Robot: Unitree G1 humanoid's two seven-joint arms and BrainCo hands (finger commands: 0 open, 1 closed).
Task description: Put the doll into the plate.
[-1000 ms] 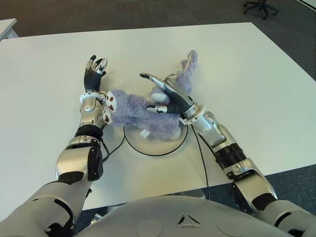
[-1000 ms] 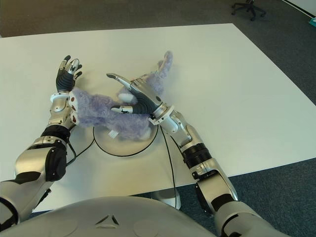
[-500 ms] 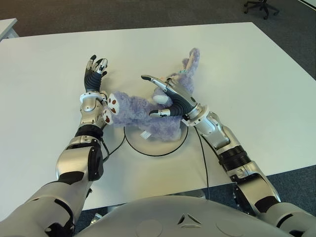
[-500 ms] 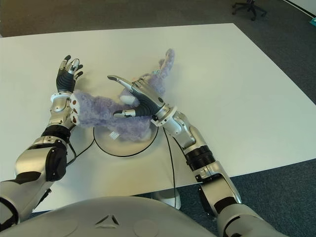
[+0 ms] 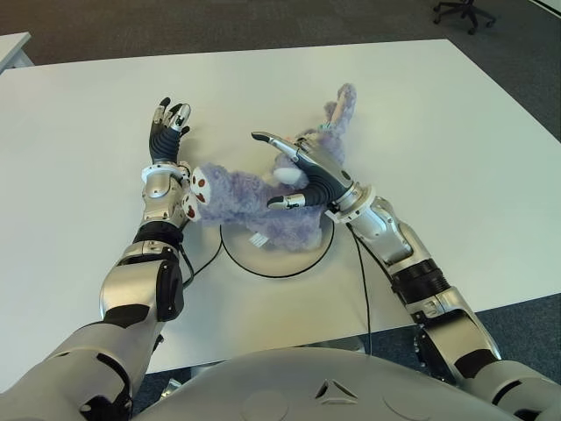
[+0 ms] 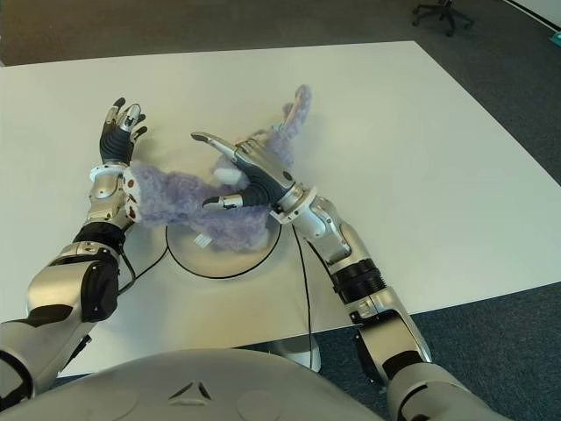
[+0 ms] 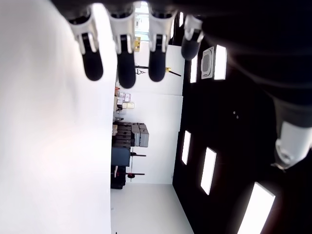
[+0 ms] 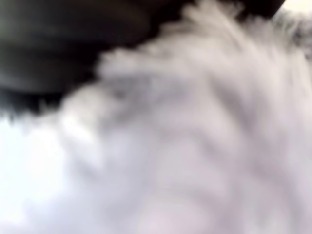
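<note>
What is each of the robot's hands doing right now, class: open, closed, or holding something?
Left hand: open, fingers straight, holding nothing.
Right hand: open over the purple doll, fingers spread, not grasping it.

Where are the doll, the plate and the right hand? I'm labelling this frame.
doll (image 5: pixel 235 195): left eye view, on its furry purple body.
plate (image 5: pixel 279 263): left eye view, on its bare near rim.
right hand (image 5: pixel 307 171): left eye view, on the back of the hand.

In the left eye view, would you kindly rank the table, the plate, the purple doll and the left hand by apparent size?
1. Table, by far.
2. Doll and plate: unsure, since the doll hides much of the plate.
3. Left hand, smallest, fingers spread, left of the doll.
</note>
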